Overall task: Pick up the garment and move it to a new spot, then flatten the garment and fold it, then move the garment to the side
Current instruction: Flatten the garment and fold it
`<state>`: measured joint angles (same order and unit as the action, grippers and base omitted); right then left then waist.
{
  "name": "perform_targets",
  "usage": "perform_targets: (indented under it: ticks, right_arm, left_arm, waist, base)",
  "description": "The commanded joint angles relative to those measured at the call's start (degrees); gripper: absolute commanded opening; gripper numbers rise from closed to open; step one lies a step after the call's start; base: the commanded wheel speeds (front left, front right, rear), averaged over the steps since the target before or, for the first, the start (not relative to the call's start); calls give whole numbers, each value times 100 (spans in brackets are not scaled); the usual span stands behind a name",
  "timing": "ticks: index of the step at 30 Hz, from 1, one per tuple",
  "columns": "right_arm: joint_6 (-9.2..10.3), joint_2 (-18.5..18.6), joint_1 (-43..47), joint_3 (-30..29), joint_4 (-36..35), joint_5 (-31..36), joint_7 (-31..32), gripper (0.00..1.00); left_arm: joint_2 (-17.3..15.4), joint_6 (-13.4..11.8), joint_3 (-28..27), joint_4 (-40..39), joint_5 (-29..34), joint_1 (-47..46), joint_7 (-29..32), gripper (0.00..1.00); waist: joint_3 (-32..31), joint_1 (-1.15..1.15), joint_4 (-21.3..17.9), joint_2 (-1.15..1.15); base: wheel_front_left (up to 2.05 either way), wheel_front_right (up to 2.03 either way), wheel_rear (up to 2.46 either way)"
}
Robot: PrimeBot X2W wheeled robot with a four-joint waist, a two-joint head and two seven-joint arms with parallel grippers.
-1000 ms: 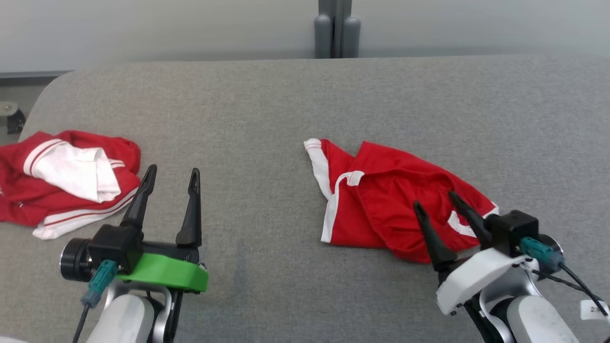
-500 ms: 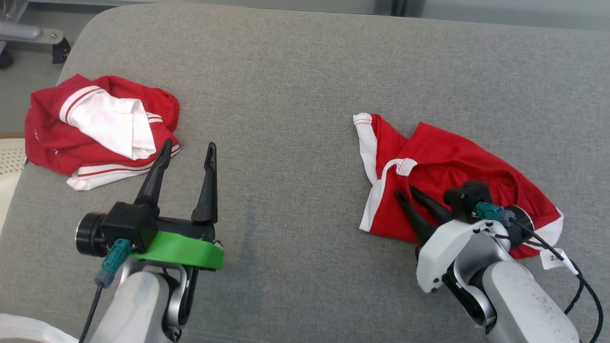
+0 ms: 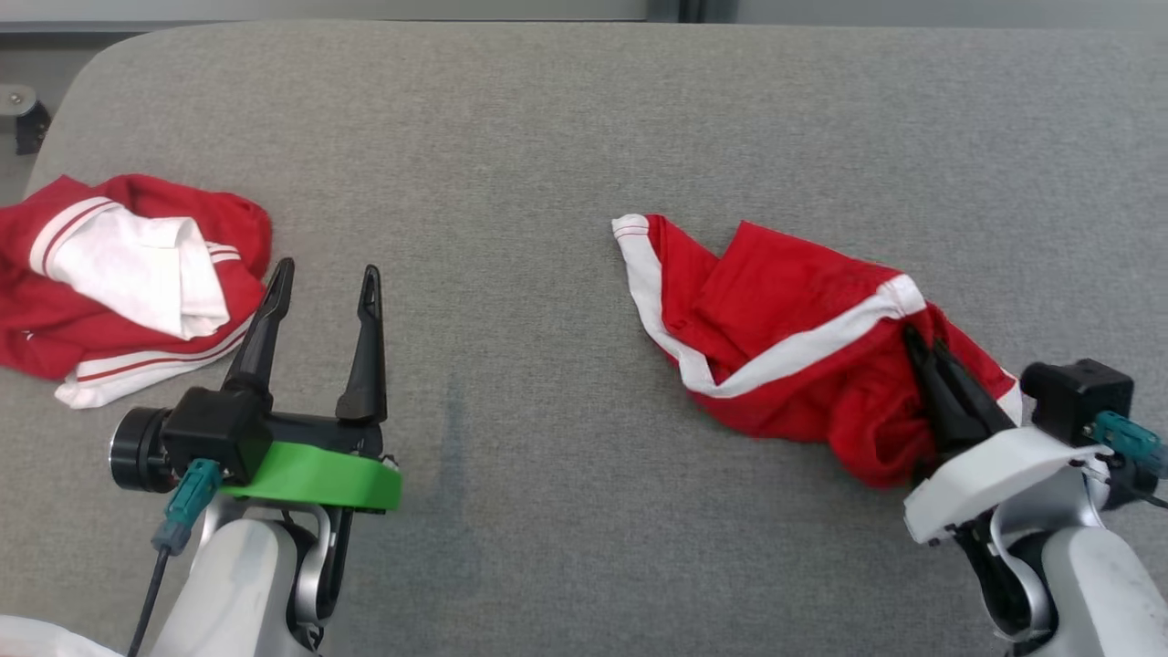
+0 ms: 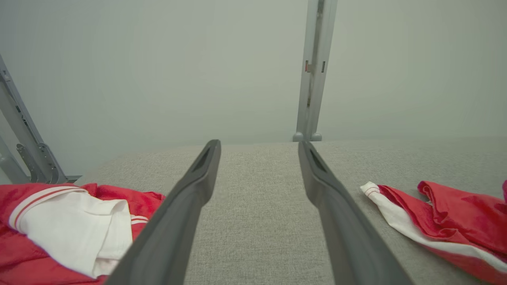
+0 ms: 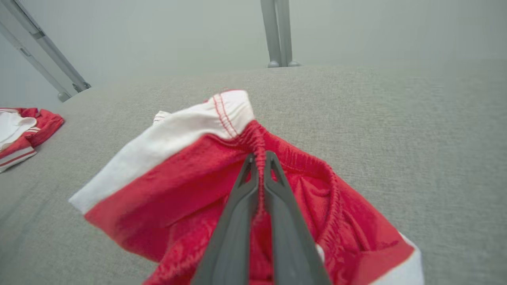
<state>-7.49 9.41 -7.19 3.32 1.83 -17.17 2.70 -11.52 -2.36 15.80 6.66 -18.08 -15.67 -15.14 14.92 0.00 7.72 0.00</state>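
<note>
Nearest the robot, the right jaws were pressed together on the gathered elastic waistband (image 5: 256, 142) of the garment (image 3: 785, 338), a pair of red shorts with white trim, pinching a ridge of it between their tips. The left jaws stood wide apart and held nothing, poised over bare tabletop (image 3: 547, 474) well apart from the shorts. The shorts lay crumpled on the right half of the tabletop, bunched high at the pinched end and trailing away toward the middle. The cloth looked thin, light and limp. From one pinch it would probably sag and drag rather than keep any shape, and so smooth a knit might slide out of a shallow bite. The waistband seemed the soundest hold, since the elastic bunched thick there. To spread the shorts flat, a second hold would likely be wanted, farther along the band or at the far white-hemmed leg (image 3: 630, 228). Farther off to the left, a second red-and-white garment (image 3: 137, 283) lay heaped near the tabletop's rounded corner. Beyond the far edge a grey post (image 5: 279, 35) stood against a pale wall.
</note>
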Motion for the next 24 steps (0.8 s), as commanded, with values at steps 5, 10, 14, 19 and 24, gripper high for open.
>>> perform_targets:
  ticks: [5,10,14,19,24]
  right_arm:
    - [-1,-268,445,-793,144,-206,-16,0]
    - [-1,-439,437,-1256,562,-427,-78,0]
    - [-1,-398,307,-1207,624,-376,-313,100]
    - [-1,-299,371,-1011,245,-100,-898,100]
    - [-1,-182,558,-781,-345,297,-1266,100]
  left_arm:
    - [-28,35,-75,25,29,59,0,100]
    - [-7,43,-98,42,38,87,0,100]
    - [-2,28,-127,56,33,122,0,100]
    - [-13,-6,-183,74,17,205,0,100]
    - [-9,-59,-240,109,-8,326,0,100]
  waist:
    - [8,0,-337,0]
    - [7,0,-393,0]
    - [-27,0,-412,0]
    - [-98,0,-431,0]
    - [-263,0,-446,0]
  base:
    - [0,0,0]
    - [0,0,0]
    - [0,0,0]
    - [0,0,0]
    - [0,0,0]
